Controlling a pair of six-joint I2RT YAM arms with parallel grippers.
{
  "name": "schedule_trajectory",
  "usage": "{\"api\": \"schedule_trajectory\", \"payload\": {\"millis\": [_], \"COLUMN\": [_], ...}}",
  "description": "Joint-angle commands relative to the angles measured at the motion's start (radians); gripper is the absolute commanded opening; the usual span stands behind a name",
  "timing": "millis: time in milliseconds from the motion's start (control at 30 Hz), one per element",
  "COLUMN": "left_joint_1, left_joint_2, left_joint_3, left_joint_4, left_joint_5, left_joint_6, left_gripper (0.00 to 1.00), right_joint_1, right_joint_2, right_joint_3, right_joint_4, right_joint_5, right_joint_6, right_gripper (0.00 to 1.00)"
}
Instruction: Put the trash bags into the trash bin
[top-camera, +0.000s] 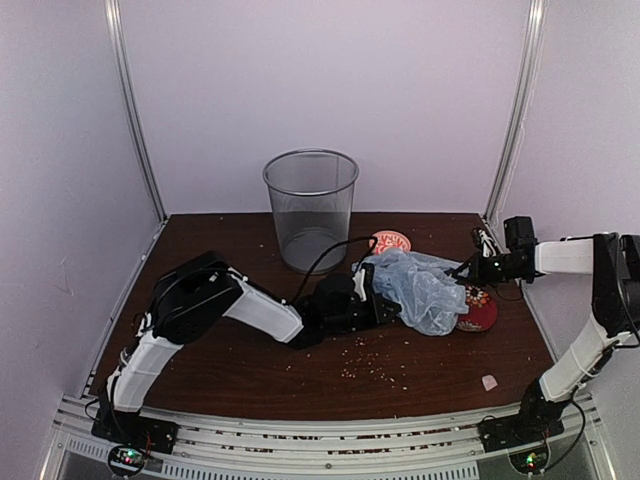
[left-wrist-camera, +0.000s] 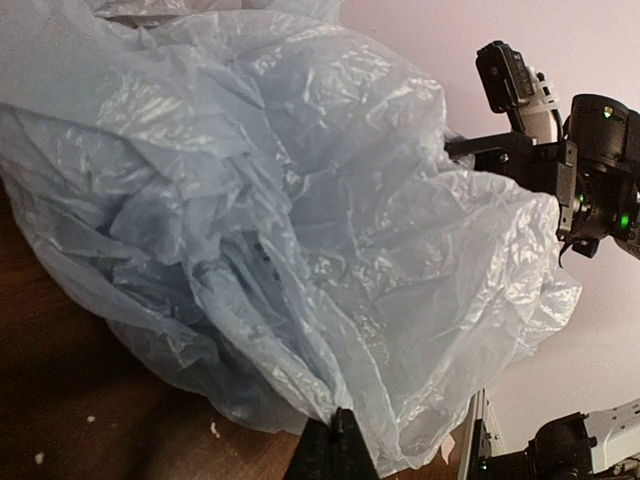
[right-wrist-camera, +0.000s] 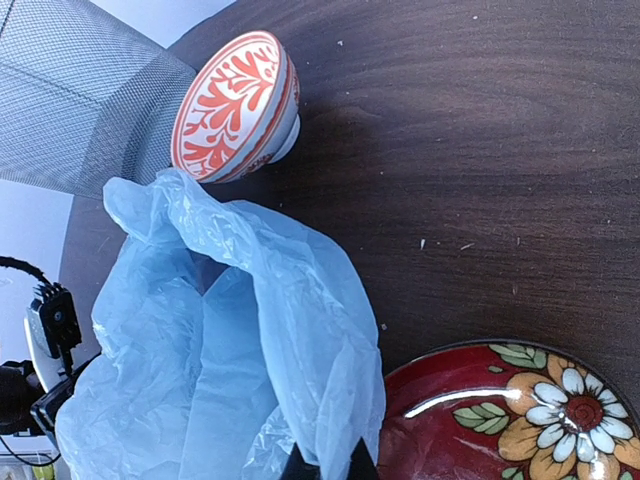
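Note:
The trash bag (top-camera: 420, 285), a crumpled pale blue translucent film, lies on the table right of centre, stretched between my two grippers. My left gripper (top-camera: 385, 300) is at its left edge; in the left wrist view its jaws (left-wrist-camera: 337, 418) are shut on a fold of the bag (left-wrist-camera: 300, 220). My right gripper (top-camera: 465, 270) is at the bag's right edge; in the right wrist view it (right-wrist-camera: 328, 458) is shut on the bag's rim (right-wrist-camera: 230, 350). The trash bin (top-camera: 310, 205), grey wire mesh, stands upright behind and to the left, apart from the bag, and its wall (right-wrist-camera: 70, 100) shows in the right wrist view.
A small red-patterned bowl (top-camera: 390, 240) (right-wrist-camera: 237, 105) stands upright behind the bag. A red flowered dish (top-camera: 478, 310) (right-wrist-camera: 520, 420) sits partly under the bag's right side. Crumbs dot the table's front, and a small pink scrap (top-camera: 489, 382) lies at the front right.

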Motion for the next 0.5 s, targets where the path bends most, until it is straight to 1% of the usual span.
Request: {"api": "schedule_trajectory", "payload": {"millis": [0,100,200,233,267,333,467], "left_joint_1": [0.018,0.018,0.021,0.023,0.026,0.031,0.041], "left_joint_2": [-0.135,-0.268,-0.467,-0.56,-0.603,-0.771,-1.015], "left_joint_3": [-0.11,-0.238,-0.395,-0.431,-0.461,-0.504,-0.494], "left_joint_4": [0.05,0.051,0.007,-0.035,-0.095,-0.219,-0.525], "left_joint_5": [-0.013,0.006,-0.009,-0.025,-0.042,-0.106,-0.3], "left_joint_6": [0.068,0.152,0.245,0.276,0.307,0.375,0.508], "left_gripper": [0.0,0.0,0.0,0.0,0.0,0.0,0.0], "right_joint_1": [-0.004,-0.005,-0.005,-0.005,0.0,0.017,0.026], "right_joint_2": [-0.046,-0.08,-0.15,-0.181,-0.211,-0.273,-0.356], "right_joint_3": [0.01,0.022,0.036,0.044,0.054,0.092,0.202], "right_joint_4": [0.01,-0.018,-0.047,-0.055,-0.064,-0.094,-0.142], "right_joint_5": [-0.017,-0.012,-0.025,-0.043,-0.07,-0.088,-0.04], "right_joint_6": [-0.003,-0.011,-0.023,-0.032,-0.042,-0.065,-0.068], "right_gripper": [0.0,0.0,0.0,0.0,0.0,0.0,0.0]}}
